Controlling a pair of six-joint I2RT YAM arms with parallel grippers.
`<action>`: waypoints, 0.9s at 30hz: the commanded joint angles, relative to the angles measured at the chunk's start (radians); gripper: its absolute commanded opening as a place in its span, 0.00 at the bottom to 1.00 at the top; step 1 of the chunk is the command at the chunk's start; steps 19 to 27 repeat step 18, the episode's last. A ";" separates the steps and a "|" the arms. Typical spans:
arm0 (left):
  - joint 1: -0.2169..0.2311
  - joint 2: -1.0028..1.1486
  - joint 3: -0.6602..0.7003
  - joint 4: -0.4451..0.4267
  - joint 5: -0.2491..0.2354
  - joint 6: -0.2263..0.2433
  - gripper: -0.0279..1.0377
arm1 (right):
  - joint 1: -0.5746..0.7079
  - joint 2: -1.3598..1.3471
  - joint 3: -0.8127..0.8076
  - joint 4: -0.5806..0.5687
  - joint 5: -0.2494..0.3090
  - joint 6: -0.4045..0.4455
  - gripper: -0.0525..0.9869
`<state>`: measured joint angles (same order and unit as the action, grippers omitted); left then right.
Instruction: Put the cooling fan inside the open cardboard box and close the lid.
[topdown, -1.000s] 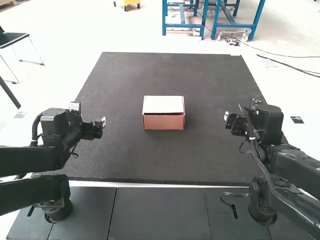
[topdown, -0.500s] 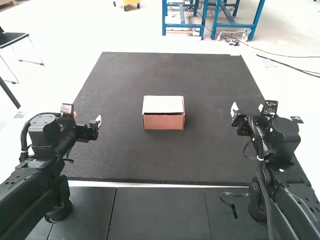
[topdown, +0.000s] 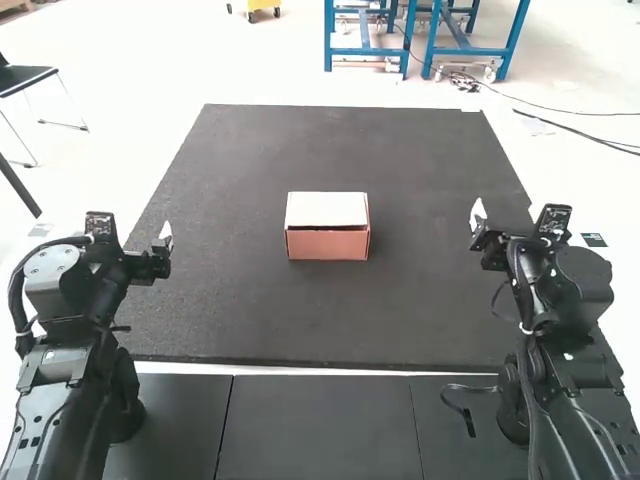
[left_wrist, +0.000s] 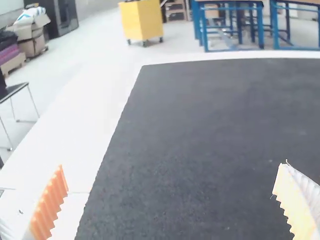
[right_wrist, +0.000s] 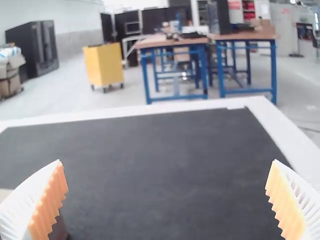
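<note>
Box (topdown: 327, 226), one; mat (topdown: 250, 170), one.

black mat (topdown: 340, 160), pale floor (left_wrist: 75, 75), blue benches (right_wrist: 210, 60), yellow cart (right_wrist: 103, 65)

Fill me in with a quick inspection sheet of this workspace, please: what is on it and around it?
Surface: black mat, lying flat.
Job's things: cardboard box, lid shut, upright mid-mat.
Clutter: nothing seen.
Tools: left tool open, empty, at the mat's left edge; right tool open, empty, at its right edge.
Cables: black cable looped near the right tool.
Surroundings: white surface bordering the mat.
</note>
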<state>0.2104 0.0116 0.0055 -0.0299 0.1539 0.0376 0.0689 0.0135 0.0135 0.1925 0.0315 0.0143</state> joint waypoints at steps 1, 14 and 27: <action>0.006 -0.013 -0.007 0.002 0.009 0.030 0.93 | -0.015 -0.014 0.003 0.007 0.039 -0.002 0.93; -0.032 -0.013 -0.007 -0.004 0.009 0.038 0.93 | -0.017 -0.014 0.000 0.007 0.067 -0.005 0.93; -0.045 -0.013 -0.007 0.001 0.009 0.022 0.93 | -0.017 -0.015 -0.014 -0.156 0.156 -0.083 0.93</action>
